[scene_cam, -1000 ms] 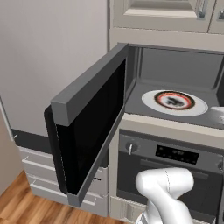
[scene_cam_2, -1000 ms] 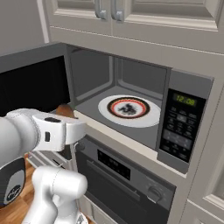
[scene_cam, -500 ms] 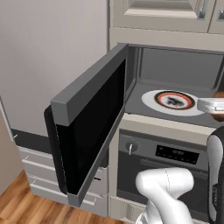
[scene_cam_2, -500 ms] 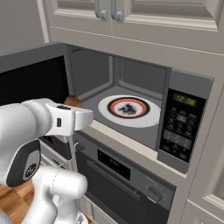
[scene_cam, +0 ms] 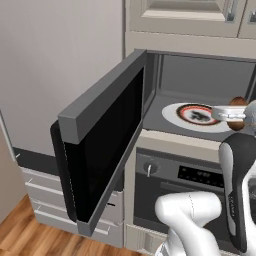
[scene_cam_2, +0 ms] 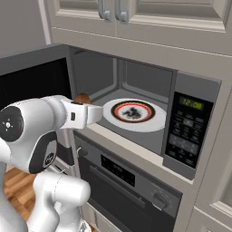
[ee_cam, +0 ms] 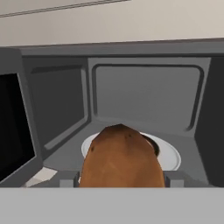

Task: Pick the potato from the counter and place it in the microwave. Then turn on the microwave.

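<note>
My gripper [ee_cam: 120, 180] is shut on the brown potato [ee_cam: 120, 157], which bulges up between the two fingertips. It hovers just in front of the open microwave [ee_cam: 148, 96], at the mouth of the cavity. Inside lies the white plate [ee_cam: 169, 154] with a red-and-black ring. From the left base view the potato [scene_cam: 239, 102] and gripper [scene_cam: 227, 114] hang at the right edge, beside the plate [scene_cam: 192, 114]. In the right base view the potato [scene_cam_2: 82, 98] peeks over the gripper [scene_cam_2: 87, 108], left of the plate [scene_cam_2: 133, 113]. The counter is out of view.
The microwave door [scene_cam: 107, 145] swings wide open to the left, its black glass facing out. A control panel [scene_cam_2: 188, 131] sits right of the cavity. An oven [scene_cam_2: 131, 181] with a knob is below, cabinets [scene_cam_2: 136, 13] above.
The arm has carried the potato forward and up to the microwave opening. In the left base view the hand has come in at the right edge.
</note>
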Motion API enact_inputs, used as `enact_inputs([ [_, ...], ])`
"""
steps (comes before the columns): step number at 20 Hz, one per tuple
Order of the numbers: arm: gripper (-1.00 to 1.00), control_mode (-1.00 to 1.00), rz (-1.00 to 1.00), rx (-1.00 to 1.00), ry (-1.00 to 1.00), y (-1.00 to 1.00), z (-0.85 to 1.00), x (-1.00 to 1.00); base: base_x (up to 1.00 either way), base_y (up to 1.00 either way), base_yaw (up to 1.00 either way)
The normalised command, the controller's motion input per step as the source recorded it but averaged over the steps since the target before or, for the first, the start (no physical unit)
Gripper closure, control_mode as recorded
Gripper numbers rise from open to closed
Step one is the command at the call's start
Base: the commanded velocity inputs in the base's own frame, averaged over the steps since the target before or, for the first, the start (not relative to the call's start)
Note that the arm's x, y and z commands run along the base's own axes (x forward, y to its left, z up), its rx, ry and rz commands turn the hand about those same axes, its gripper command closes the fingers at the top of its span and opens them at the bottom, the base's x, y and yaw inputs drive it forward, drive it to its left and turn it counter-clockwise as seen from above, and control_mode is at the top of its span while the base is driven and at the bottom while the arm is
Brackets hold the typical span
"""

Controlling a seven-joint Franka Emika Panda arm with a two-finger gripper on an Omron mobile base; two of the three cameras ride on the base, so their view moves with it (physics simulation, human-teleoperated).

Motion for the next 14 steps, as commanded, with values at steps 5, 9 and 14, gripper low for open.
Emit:
enact_inputs([
  [5, 1.00, -1.00, 0.00, 0.00, 0.00, -0.04, -0.10, 0.43, 0.00, 0.00, 0.00],
  [9, 1.00, -1.00, 0.00, 0.00, 0.00, -0.09, -0.13, 0.35, 0.00, 0.00, 0.00],
  [14, 1.00, -1.00, 0.00, 0.00, 0.00, -0.25, -0.11, 0.29, 0.00, 0.00, 0.00],
])
